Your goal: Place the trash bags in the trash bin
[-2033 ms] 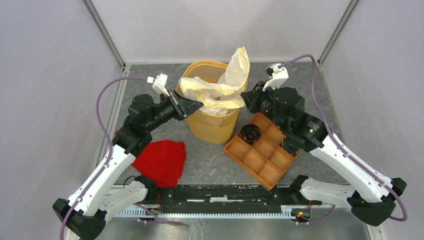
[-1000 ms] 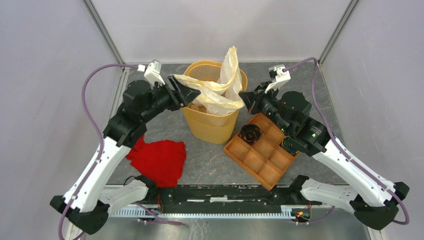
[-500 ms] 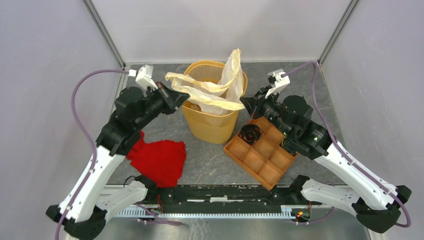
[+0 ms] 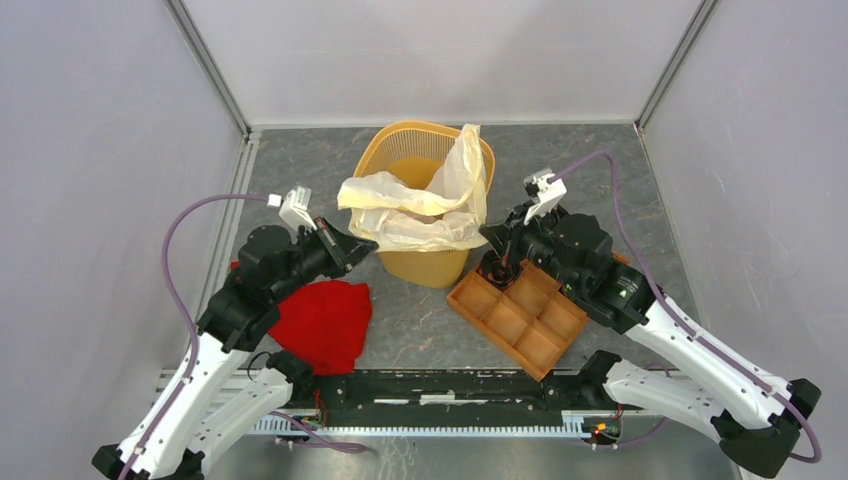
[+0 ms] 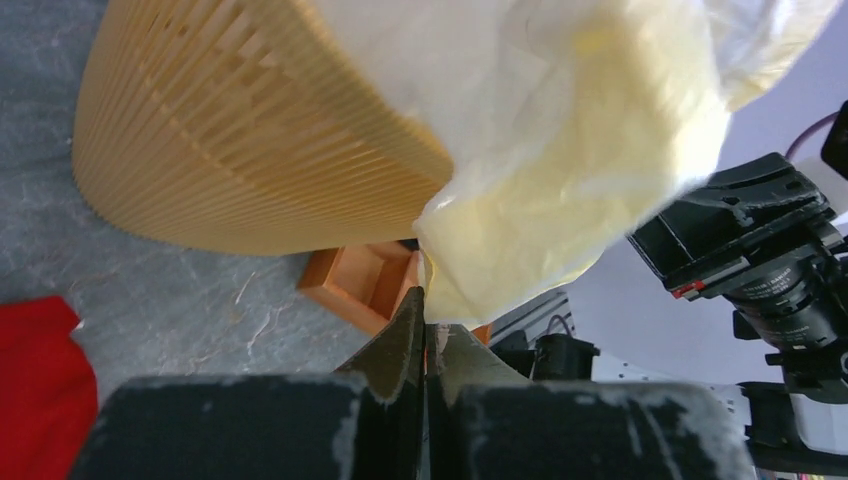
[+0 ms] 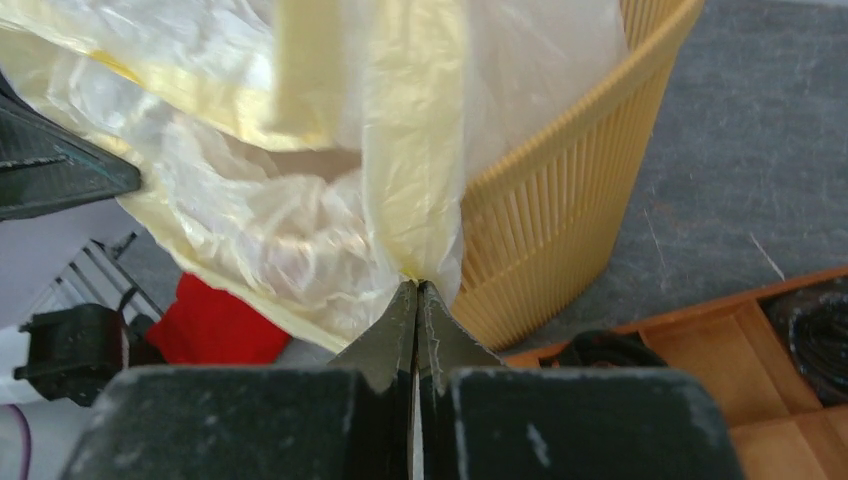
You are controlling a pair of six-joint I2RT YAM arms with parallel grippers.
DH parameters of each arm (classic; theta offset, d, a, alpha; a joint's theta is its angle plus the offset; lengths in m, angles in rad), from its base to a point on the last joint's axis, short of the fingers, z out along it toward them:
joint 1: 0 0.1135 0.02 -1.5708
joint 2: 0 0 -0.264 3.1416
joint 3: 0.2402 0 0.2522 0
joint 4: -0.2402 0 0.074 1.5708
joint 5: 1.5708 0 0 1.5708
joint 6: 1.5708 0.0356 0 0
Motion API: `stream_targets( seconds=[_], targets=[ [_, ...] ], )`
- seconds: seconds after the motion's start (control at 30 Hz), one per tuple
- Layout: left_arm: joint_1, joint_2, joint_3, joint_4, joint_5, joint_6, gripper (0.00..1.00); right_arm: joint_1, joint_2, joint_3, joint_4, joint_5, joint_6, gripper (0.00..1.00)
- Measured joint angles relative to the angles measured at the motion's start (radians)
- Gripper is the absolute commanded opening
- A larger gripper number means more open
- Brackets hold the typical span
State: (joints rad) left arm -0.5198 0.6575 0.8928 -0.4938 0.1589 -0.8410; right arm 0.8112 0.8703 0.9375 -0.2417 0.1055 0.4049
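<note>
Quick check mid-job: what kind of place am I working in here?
Probably a lab test cell, not a home: plain grey panel walls on metal frame posts box in a tabletop, with staged props: a trash bin, compartment tray and red cloth.

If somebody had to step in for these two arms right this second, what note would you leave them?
Left fingers: shut, pinching one edge of the bag.
Right fingers: shut, pinching the opposite edge.
Things: the bin stands upright between the arms. The bag is stretched between both sets of fingers and draped over the bin's near rim.
Done: bag lifted and held at the bin's mouth.
Left: get the bag down inside. Most of it hangs above or outside the rim.
</note>
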Motion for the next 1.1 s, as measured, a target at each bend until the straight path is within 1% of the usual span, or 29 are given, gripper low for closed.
stream_targets(
  seconds=[0.13,0.23,0.27,0.33,0.37,0.4,0.47,0.5,0.53,0.6,0.67,0.7,0.73,0.83,0.87,0.9,0.93,0.97,1.03,1.1],
  targets=[
    [0.0,-0.008,-0.056,-0.01,-0.029,-0.023,0.02,0.0,-0.016,-0.077,0.01,0.048,-0.021,0.01],
    [-0.005,0.015,-0.072,-0.014,-0.093,-0.037,0.02,0.002,0.001,-0.108,0.035,0.135,-0.051,0.01],
    [-0.006,0.026,-0.072,-0.011,-0.11,-0.037,0.02,0.003,0.011,-0.116,0.056,0.161,-0.061,0.03],
    [-0.008,0.063,-0.072,-0.005,-0.144,-0.037,0.03,0.005,0.035,-0.119,0.076,0.196,-0.079,0.11],
    [-0.009,0.078,-0.072,-0.005,-0.157,-0.037,0.06,0.005,0.047,-0.119,0.082,0.209,-0.087,0.15],
    [-0.01,0.096,-0.072,-0.007,-0.167,-0.037,0.13,0.006,0.057,-0.118,0.083,0.219,-0.1,0.19],
    [-0.01,0.129,-0.072,-0.019,-0.188,-0.034,0.26,0.006,0.063,-0.116,0.071,0.235,-0.13,0.32],
    [-0.01,0.133,-0.072,-0.035,-0.198,-0.03,0.34,0.006,0.059,-0.114,0.062,0.241,-0.143,0.4],
    [-0.01,0.129,-0.072,-0.052,-0.206,-0.024,0.42,0.005,0.053,-0.109,0.046,0.247,-0.161,0.46],
    [-0.01,0.102,-0.072,-0.082,-0.216,-0.006,0.54,0.004,0.032,-0.095,0.006,0.255,-0.195,0.56],
    [-0.009,0.061,-0.069,-0.12,-0.226,0.013,0.64,0.002,0.01,-0.062,-0.05,0.254,-0.233,0.65],
    [-0.009,0.038,-0.06,-0.145,-0.233,0.024,0.68,0.001,0.001,-0.034,-0.08,0.251,-0.253,0.66],
    [-0.009,0.017,-0.043,-0.174,-0.241,0.036,0.71,0.0,-0.009,-0.003,-0.098,0.245,-0.27,0.65],
    [-0.009,-0.019,0.034,-0.233,-0.274,0.072,0.75,-0.001,-0.025,0.079,-0.118,0.236,-0.311,0.63],
    [-0.009,-0.022,0.06,-0.245,-0.283,0.081,0.75,-0.002,-0.017,0.111,-0.124,0.236,-0.324,0.64],
    [-0.009,-0.024,0.097,-0.259,-0.291,0.088,0.76,-0.003,0.0,0.155,-0.143,0.235,-0.335,0.69],
    [-0.009,-0.018,0.132,-0.272,-0.298,0.089,0.79,-0.005,0.024,0.198,-0.149,0.235,-0.344,0.74],
    [-0.009,-0.006,0.167,-0.282,-0.304,0.091,0.8,-0.008,0.058,0.254,-0.159,0.232,-0.352,0.77],
    [-0.009,0.029,0.228,-0.292,-0.315,0.095,0.8,-0.018,0.125,0.342,-0.155,0.222,-0.364,0.78],
    [-0.008,0.072,0.266,-0.298,-0.332,0.098,0.77,-0.035,0.18,0.378,-0.14,0.201,-0.373,0.78]
  ],
)
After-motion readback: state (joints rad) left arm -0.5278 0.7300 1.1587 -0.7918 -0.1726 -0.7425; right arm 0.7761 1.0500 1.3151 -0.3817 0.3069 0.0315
